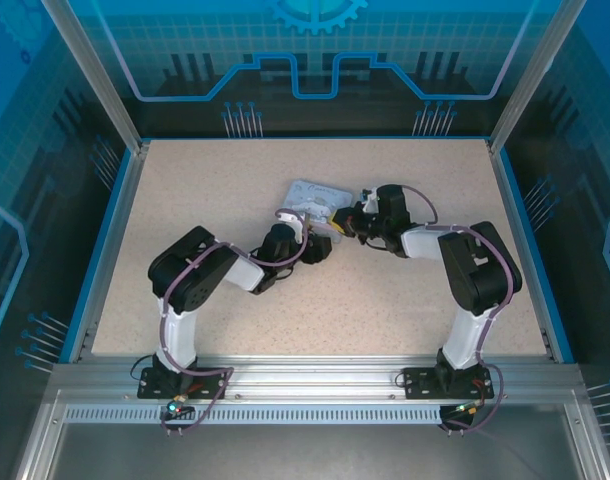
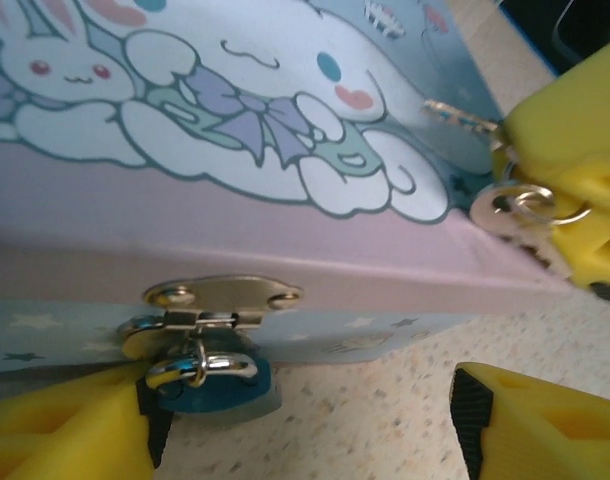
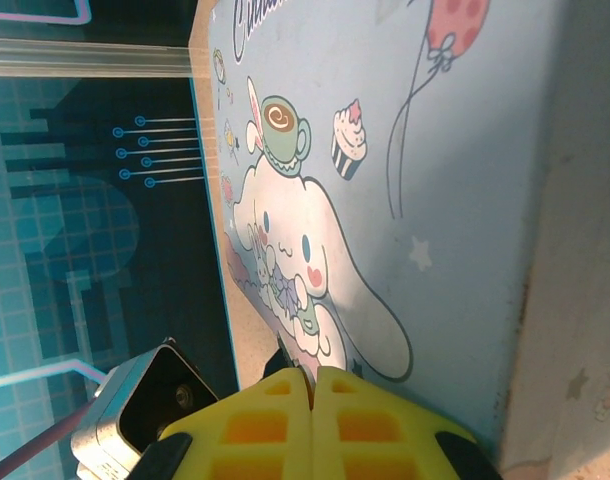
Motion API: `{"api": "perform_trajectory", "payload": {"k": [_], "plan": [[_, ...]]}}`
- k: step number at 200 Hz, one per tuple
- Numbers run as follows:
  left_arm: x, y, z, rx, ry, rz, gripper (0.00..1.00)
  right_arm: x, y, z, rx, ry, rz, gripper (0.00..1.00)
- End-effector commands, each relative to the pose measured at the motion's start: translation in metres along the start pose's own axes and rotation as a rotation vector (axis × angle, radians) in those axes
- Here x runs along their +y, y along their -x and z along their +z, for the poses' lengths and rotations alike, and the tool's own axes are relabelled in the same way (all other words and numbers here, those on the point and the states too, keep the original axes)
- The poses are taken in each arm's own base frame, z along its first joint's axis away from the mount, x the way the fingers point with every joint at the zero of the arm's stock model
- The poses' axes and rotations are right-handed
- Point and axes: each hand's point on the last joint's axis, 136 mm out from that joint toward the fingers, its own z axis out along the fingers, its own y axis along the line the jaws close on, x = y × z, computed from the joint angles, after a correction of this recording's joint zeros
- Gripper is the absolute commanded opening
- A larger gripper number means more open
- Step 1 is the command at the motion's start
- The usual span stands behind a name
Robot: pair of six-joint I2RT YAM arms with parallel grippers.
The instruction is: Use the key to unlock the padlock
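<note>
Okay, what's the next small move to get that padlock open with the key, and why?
Probably close the left gripper on the padlock to steady it. Its jaws stand open either side of the padlock, which hangs from the hasp of the tin. The right gripper holds the key by the tin's corner, not yet at the lock.

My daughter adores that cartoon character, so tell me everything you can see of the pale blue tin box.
The tin is a flat rectangular box, seemingly painted metal, with a pale blue lid showing a white long-eared cartoon animal, a cupcake and a balloon. Its lid edge is lilac, its base blue with stars. It lies flat on the speckled table, lid shut under a silvery hasp, from which a small padlock hangs.
</note>
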Motion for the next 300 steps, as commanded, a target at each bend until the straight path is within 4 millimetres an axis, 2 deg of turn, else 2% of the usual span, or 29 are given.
{"api": "perform_trajectory", "payload": {"k": [1,27,74,101,119,132,141,147,177,215,262,283,300], "plan": [[-0.014,-0.019,0.006,0.036,-0.111,-0.142,0.73,-0.051,-0.005,-0.001,0.012,-0.104,0.103,0.0],[-0.017,-0.018,0.008,0.026,-0.132,-0.188,0.71,-0.055,-0.002,-0.001,0.024,-0.096,0.116,0.0],[-0.009,-0.013,0.008,-0.025,-0.106,-0.247,0.66,-0.058,0.003,-0.003,0.026,-0.086,0.131,0.0],[-0.022,-0.012,0.008,-0.017,-0.162,-0.273,0.68,-0.059,0.003,-0.003,0.034,-0.081,0.138,0.0],[-0.029,-0.012,0.007,-0.023,-0.2,-0.293,0.64,-0.059,0.004,-0.002,0.039,-0.08,0.138,0.0],[-0.031,-0.012,0.005,-0.036,-0.208,-0.305,0.57,-0.059,0.004,-0.003,0.039,-0.081,0.139,0.0],[-0.029,-0.013,0.003,-0.049,-0.203,-0.32,0.51,-0.06,0.004,-0.003,0.041,-0.084,0.139,0.0],[-0.027,-0.014,0.002,-0.059,-0.199,-0.331,0.51,-0.06,0.004,-0.003,0.04,-0.085,0.138,0.0],[-0.016,-0.015,0.003,-0.101,-0.176,-0.376,0.55,-0.063,0.003,-0.003,0.043,-0.087,0.143,0.0],[-0.011,-0.012,0.003,-0.127,-0.152,-0.38,0.56,-0.066,0.003,-0.005,0.038,-0.09,0.147,0.0],[0.008,-0.015,0.002,-0.115,-0.074,-0.402,0.63,-0.063,0.006,-0.007,0.026,-0.087,0.147,0.0],[0.015,-0.018,0.001,-0.102,-0.049,-0.41,0.62,-0.061,0.008,-0.007,0.021,-0.085,0.144,0.0],[0.02,-0.018,0.001,-0.098,-0.036,-0.42,0.57,-0.06,0.008,-0.007,0.022,-0.086,0.145,0.0]]}}
